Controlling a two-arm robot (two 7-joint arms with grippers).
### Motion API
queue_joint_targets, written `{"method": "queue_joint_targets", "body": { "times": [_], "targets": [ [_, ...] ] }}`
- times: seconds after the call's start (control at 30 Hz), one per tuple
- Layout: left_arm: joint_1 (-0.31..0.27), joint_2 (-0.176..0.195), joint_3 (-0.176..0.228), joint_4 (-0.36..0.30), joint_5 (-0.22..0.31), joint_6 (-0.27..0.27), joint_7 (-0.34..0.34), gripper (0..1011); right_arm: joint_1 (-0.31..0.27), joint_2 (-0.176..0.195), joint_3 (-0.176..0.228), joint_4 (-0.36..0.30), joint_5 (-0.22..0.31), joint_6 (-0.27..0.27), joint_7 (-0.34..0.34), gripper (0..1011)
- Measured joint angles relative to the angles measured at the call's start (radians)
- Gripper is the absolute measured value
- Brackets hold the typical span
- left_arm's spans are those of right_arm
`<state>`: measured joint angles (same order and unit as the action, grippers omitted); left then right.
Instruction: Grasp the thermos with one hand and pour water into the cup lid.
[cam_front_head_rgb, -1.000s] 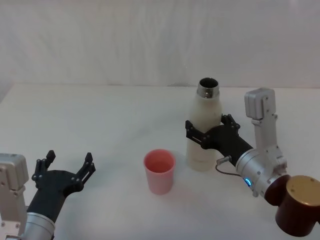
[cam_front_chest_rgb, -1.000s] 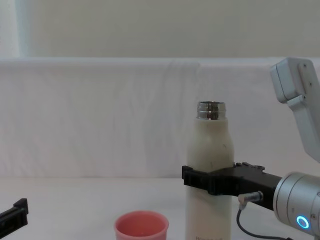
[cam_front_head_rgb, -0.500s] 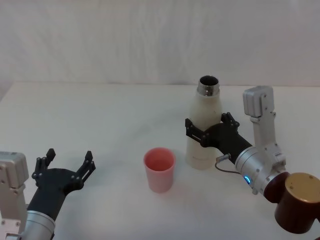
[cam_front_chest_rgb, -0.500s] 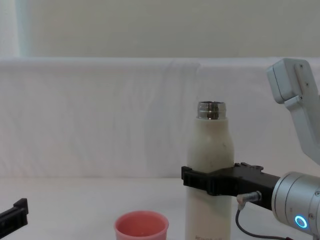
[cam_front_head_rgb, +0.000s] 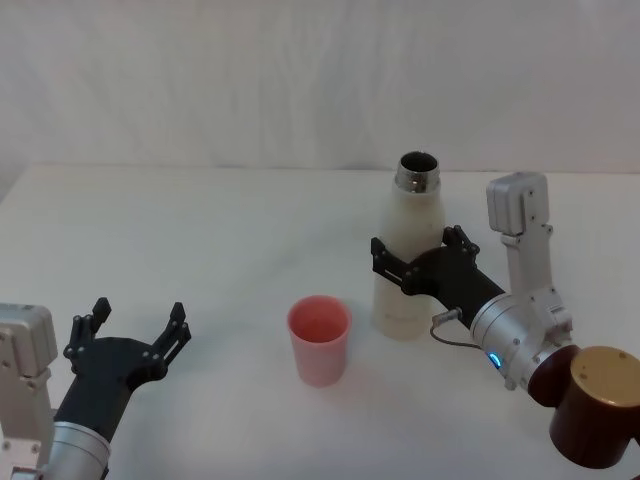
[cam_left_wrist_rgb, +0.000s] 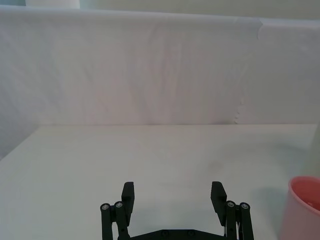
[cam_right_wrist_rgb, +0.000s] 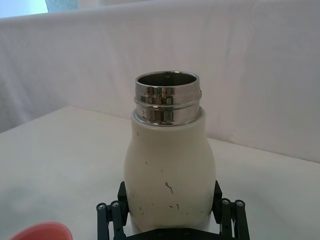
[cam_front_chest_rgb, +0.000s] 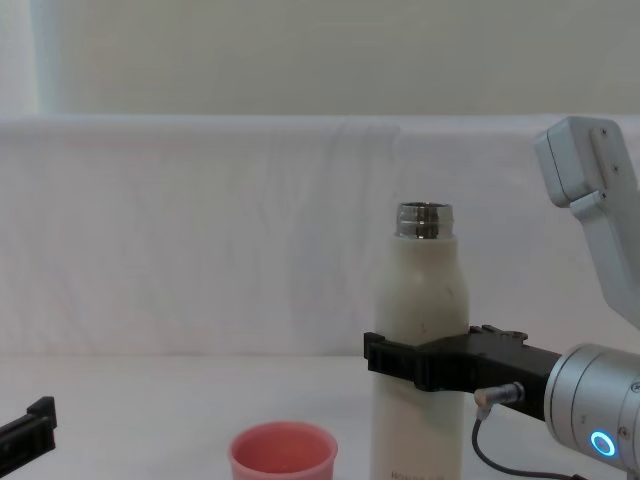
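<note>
The cream-white thermos (cam_front_head_rgb: 405, 222) stands upright on the white table (cam_front_head_rgb: 200, 230), its open steel neck (cam_right_wrist_rgb: 167, 97) pointing up. My right gripper (cam_front_head_rgb: 415, 247) is shut on the thermos at mid-height, one black finger pressed on each side (cam_right_wrist_rgb: 170, 187); from the chest it shows as a black band across the bottle (cam_front_chest_rgb: 400, 358). The pink cup lid (cam_front_head_rgb: 319, 342) sits upright just left of and nearer than the thermos, apart from it (cam_front_chest_rgb: 283, 455). My left gripper (cam_front_head_rgb: 139, 312) rests open near the front left, nothing between its fingers (cam_left_wrist_rgb: 172, 189).
A dark brown cylinder with a gold top (cam_front_head_rgb: 598, 405) sits at the near right as part of my right arm. A white cloth backdrop (cam_front_chest_rgb: 200, 230) closes off the table's far edge. Bare table lies between the left gripper and the cup lid.
The right wrist has shifted very slightly, still holding the thermos, which stays upright in the same spot. The cup lid and left gripper have not moved.
</note>
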<state>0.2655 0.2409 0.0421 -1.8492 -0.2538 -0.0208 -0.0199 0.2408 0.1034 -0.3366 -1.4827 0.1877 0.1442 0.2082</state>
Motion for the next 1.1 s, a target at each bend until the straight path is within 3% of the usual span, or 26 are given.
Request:
{"method": "queue_joint_targets", "body": {
  "times": [0.57, 1.1],
  "targets": [
    [0.0, 0.0, 0.0, 0.0, 0.0, 0.0, 0.0, 1001, -0.027, 0.013, 0.005, -0.045, -0.022, -0.013, -0.012, 958],
    [0.0, 0.0, 0.0, 0.0, 0.0, 0.0, 0.0, 1001, -0.089, 0.104, 0.016, -0.165, -0.152, -0.023, -0.028, 959]
  ]
}}
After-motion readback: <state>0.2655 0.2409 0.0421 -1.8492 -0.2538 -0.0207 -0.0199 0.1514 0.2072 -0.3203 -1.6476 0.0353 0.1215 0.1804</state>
